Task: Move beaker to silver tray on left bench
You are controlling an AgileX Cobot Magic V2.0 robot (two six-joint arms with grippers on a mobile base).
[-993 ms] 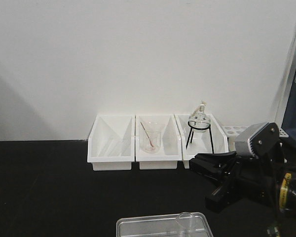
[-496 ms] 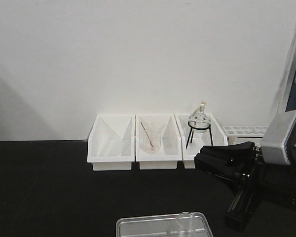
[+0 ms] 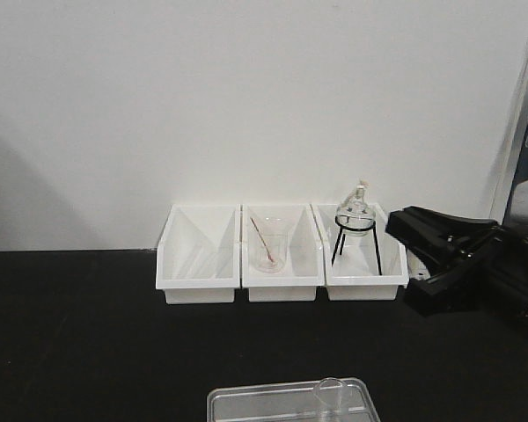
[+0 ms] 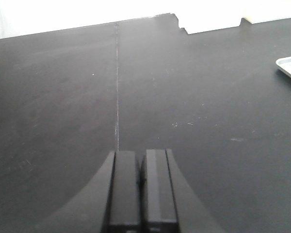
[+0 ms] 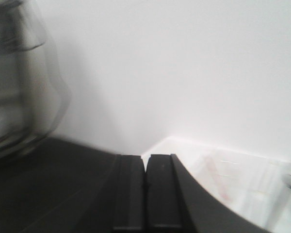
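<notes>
Beaker (image 3: pixel 333 393) stands upright in silver tray (image 3: pixel 246 403) on left bench (image 3: pixel 88 334), so placement looks done; R gripper (image 5: pixel 145 187) pinched closed, empty, raised near white bins (image 3: pixel 282 255); L gripper (image 4: pixel 141 182) closed too, low over bench.

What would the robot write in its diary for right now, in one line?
beaker: standing in silver tray | left claw: shut, empty | right claw: shut, empty

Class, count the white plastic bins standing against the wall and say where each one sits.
3, side by side on the left bench: left bin, middle bin, right bin. None appears hidden.
</notes>
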